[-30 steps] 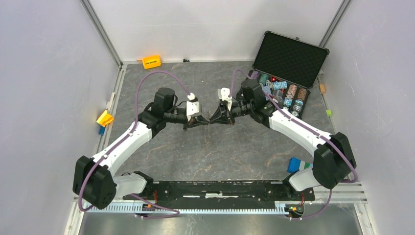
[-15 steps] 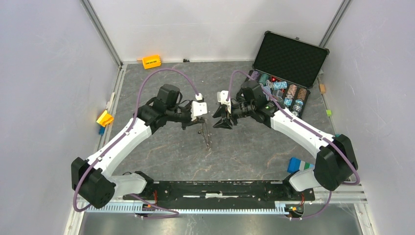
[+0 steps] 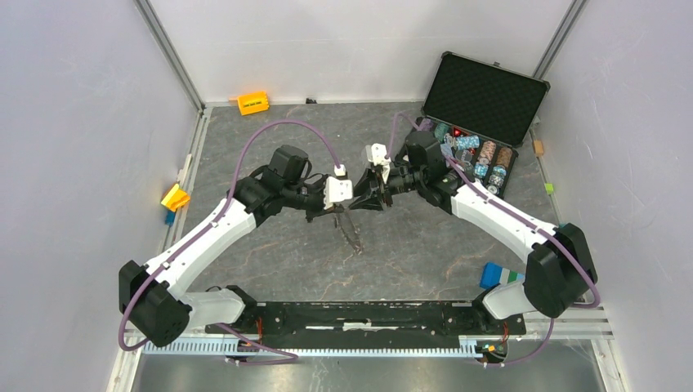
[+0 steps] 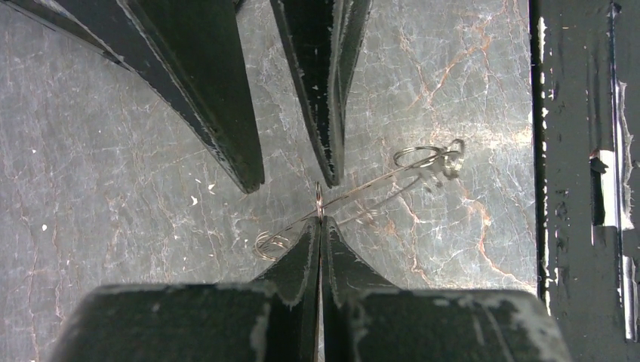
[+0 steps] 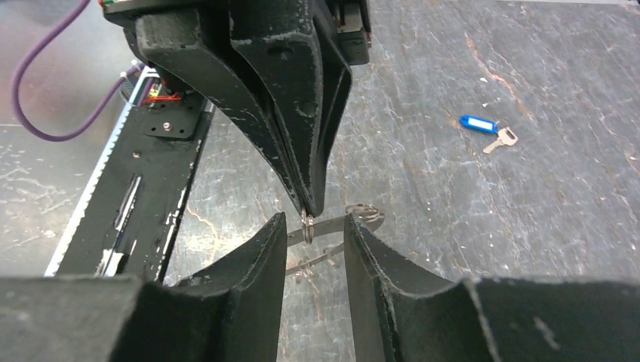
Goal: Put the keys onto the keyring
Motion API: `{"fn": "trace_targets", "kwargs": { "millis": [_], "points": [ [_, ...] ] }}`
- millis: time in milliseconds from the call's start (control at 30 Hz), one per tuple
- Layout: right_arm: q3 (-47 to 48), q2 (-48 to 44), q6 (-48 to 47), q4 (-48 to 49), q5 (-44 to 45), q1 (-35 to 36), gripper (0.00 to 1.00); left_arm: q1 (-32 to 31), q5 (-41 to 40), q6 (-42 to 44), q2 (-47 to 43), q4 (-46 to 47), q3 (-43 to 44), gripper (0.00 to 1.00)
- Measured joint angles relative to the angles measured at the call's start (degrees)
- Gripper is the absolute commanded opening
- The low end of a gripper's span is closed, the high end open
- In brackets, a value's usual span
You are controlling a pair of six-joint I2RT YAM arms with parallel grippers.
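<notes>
Thin keyring (image 5: 332,225) is pinched tight in L claw (image 4: 320,230) above tabletop (image 3: 270,261) centre, prob. to be steadied for threading. R claw (image 5: 315,226) is spread apart astride it, empty. Blue-tagged key (image 5: 489,130) is seen lying apart, unthreaded.

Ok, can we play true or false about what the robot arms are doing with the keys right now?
1. The left gripper is shut on the keyring. True.
2. The right gripper is squeezed shut too. False: it is open, with one finger on each side of the keyring.
3. A blue-tagged key lies on the table, apart from the keyring. True.
4. The black case at the back is closed. False: its lid stands open and poker chips show inside.
</notes>
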Motion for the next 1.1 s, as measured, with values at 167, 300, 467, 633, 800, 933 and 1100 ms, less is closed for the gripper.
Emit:
{"fn": "trace_targets", "kwargs": {
  "millis": [167, 300, 467, 633, 800, 933, 1100],
  "points": [
    [-0.8, 0.5, 1.6, 2.2, -1.9, 0.3, 0.38, 0.0, 0.1, 0.0, 0.0, 0.0, 0.0, 0.02],
    [-0.8, 1.0, 1.4, 2.3, -2.1, 0.6, 0.36, 0.0, 0.1, 0.0, 0.0, 0.0, 0.0, 0.02],
    [-1.3, 1.5, 0.9, 1.8, -1.9, 0.9, 0.31, -0.1, 0.2, 0.0, 0.0, 0.1, 0.0, 0.02],
    [-1.3, 2.6, 0.4, 1.5, -1.6, 1.0, 0.17, -0.1, 0.4, 0.0, 0.0, 0.1, 0.0, 0.02],
    [-1.3, 3.7, 0.5, 1.4, -2.1, 1.1, 0.00, 0.0, 0.0, -0.2, 0.0, 0.2, 0.0, 0.02],
    [-1.3, 3.7, 1.3, 2.2, -2.5, 1.1, 0.00, 0.6, 0.1, -1.6, -0.4, 0.7, -0.2, 0.22],
    [-1.3, 3.6, 4.9, 4.6, -2.5, 0.6, 0.00, 5.7, 5.6, -4.6, -2.2, 4.9, -1.5, 0.42]
  ]
}}
